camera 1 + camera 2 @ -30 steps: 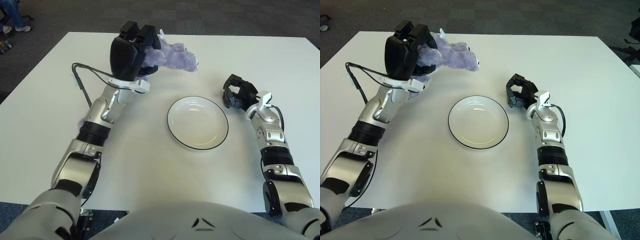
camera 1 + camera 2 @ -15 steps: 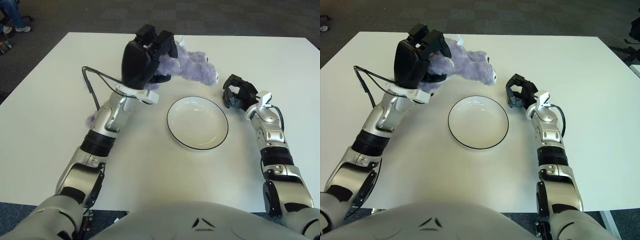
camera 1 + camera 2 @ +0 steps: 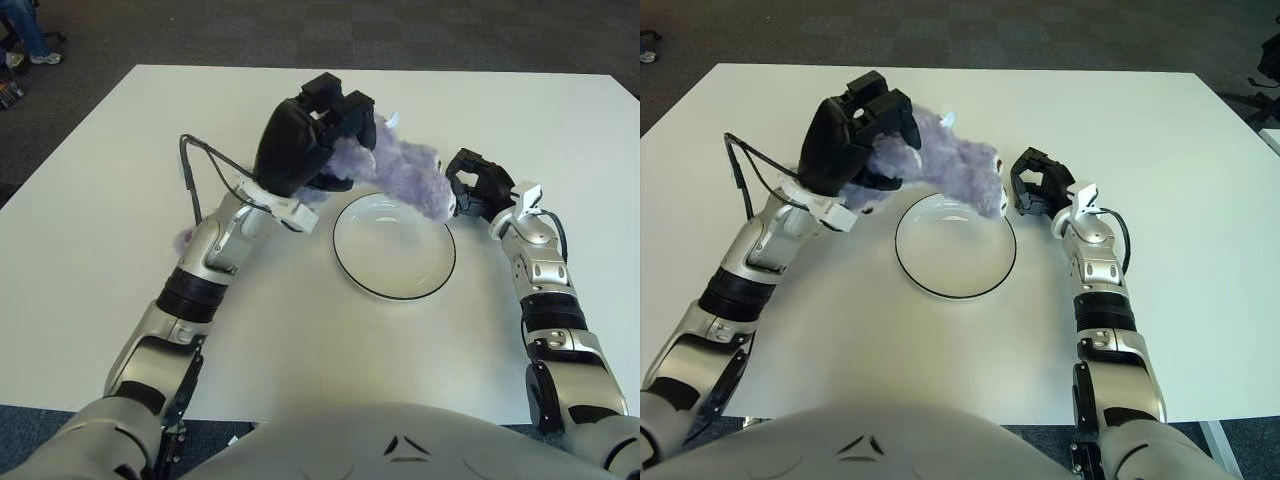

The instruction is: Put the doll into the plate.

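A fluffy purple doll (image 3: 405,175) hangs in the air over the far rim of the white plate (image 3: 395,262), head end pointing right. My left hand (image 3: 325,135) is shut on the doll's left end, just behind and left of the plate. The plate has a dark rim and holds nothing inside. My right hand (image 3: 475,187) shows just right of the plate, fingers curled and holding nothing, close to the doll's head.
The white table (image 3: 110,190) stretches around the plate. A black cable (image 3: 195,160) loops off my left forearm. Dark carpet (image 3: 420,30) lies beyond the far edge; a person's legs (image 3: 25,35) show at the top left.
My left hand has carried the doll rightward and lower, from behind the plate's left to over its far rim. The right hand has stayed put.
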Available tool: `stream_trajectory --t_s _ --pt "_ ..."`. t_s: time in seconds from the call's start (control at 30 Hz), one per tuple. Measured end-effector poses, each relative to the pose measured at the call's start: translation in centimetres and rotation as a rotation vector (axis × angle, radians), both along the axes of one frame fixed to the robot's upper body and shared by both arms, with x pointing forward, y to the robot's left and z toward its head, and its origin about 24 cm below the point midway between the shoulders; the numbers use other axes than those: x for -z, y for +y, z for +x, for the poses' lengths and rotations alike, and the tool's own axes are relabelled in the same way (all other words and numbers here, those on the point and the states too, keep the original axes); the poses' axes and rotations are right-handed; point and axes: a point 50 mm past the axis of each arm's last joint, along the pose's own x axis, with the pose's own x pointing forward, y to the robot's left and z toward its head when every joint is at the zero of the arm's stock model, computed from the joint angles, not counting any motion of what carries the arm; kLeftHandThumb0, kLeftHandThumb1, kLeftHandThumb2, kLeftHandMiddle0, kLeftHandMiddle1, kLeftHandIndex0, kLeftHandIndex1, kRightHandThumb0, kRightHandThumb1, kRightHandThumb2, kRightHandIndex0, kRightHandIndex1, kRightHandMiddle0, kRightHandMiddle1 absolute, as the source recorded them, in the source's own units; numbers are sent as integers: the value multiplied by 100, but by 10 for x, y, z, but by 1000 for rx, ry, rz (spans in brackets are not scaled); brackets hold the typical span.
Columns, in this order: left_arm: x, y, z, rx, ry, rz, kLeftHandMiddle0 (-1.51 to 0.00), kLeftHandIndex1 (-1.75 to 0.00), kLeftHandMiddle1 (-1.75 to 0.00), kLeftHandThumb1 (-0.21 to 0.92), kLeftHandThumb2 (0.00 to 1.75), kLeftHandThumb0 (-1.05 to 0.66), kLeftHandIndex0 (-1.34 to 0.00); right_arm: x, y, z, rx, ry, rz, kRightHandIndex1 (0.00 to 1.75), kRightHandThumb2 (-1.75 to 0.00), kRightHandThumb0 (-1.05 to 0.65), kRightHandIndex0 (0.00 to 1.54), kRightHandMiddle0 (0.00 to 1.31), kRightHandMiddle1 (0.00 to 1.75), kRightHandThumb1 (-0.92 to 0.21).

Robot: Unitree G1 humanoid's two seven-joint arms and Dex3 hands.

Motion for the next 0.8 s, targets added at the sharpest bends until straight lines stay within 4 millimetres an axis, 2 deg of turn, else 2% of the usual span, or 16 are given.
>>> stream_trajectory --t_s 0.17,0.5,0.57,0.63,0.8 --pt "3 1 -11 65 29 15 -89 -166 -175 -3 169 0 -67 0 -1 0 12 0 -14 175 -106 -42 123 46 175 -52" --pt "4 0 -17 122 76 60 -86 -157 -175 2 161 -1 -68 -1 -1 2 17 9 -15 175 -111 -43 120 49 175 -48" --pt "4 -1 -17 127 77 67 -68 -167 -175 15 149 -1 -60 -1 -1 2 18 10 -15 175 -112 -43 120 49 175 -47" --pt "5 -3 -18 126 74 72 -60 -171 -175 22 142 -1 -55 -2 -1 3 21 8 -15 175 -113 -44 120 50 175 -46" --pt "9 -11 -19 127 68 87 -52 -174 -175 30 134 -1 -50 -3 0 3 23 4 -20 175 -118 -45 120 53 175 -43"
